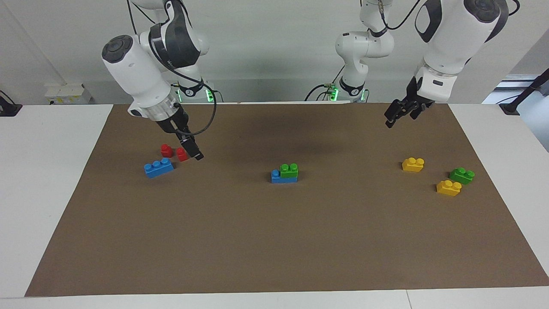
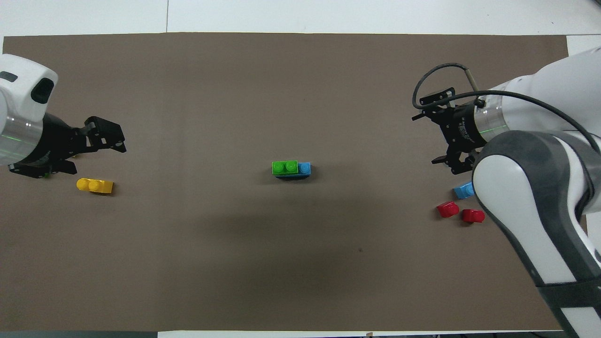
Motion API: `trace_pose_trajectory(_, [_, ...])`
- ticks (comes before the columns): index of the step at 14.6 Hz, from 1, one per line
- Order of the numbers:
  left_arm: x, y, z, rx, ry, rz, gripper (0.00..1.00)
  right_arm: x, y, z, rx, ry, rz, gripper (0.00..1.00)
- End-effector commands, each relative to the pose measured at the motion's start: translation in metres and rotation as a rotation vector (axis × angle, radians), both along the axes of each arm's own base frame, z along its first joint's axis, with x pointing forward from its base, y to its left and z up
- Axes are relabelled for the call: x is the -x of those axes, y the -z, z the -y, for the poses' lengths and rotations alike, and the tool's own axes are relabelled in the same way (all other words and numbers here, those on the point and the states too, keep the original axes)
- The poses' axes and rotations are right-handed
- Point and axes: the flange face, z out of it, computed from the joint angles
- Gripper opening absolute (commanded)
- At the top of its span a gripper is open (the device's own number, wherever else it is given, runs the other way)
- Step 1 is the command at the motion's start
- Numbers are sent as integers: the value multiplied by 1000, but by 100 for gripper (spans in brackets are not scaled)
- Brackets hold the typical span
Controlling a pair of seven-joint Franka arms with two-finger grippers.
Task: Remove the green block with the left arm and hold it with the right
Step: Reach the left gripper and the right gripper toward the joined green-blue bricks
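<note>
The green block sits on one end of a blue brick at the middle of the brown mat. Both show in the overhead view, the green block and the blue brick's bare stud. My right gripper is open and empty, raised over the mat beside the red bricks, well short of the stack; it also shows in the overhead view. My left gripper is open and empty, raised over the left arm's end of the mat.
A loose blue brick and two red bricks lie at the right arm's end. Two yellow bricks and a second green brick lie at the left arm's end.
</note>
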Motion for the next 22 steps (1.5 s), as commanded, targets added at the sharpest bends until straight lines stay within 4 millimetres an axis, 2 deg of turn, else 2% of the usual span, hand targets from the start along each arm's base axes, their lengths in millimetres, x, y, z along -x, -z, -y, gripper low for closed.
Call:
trace_pose_trajectory(1, [19,11,31,13,-144,19,100,1,32,-20,-97,146,-63,99])
trace_pose_trajectory(5, [42,35,100,36,-565,42,100,1,66,-53,-150,233,-147,99])
trace_pose_trajectory(8, [48,50,134,49,-783,35,100,1,85,-75,-182,297,-138,99])
trace_pose_trajectory(11, [48,83,175,60,-929,24,100,3,109,-101,-178,325,-114,99])
trace_pose_trajectory(14, [45,106,203,85,-1020,26,100,2,133,-116,-171,335,-109,99])
trace_pose_trajectory(17, [45,136,235,107,-1110,25,100,6,159,-144,-186,338,-96,99])
trace_pose_trajectory(18, [43,152,246,98,-1132,22,100,6,164,-147,-190,347,-89,99])
trace_pose_trajectory(22, [41,174,261,110,-1204,24,100,12,182,-166,-199,359,-75,99])
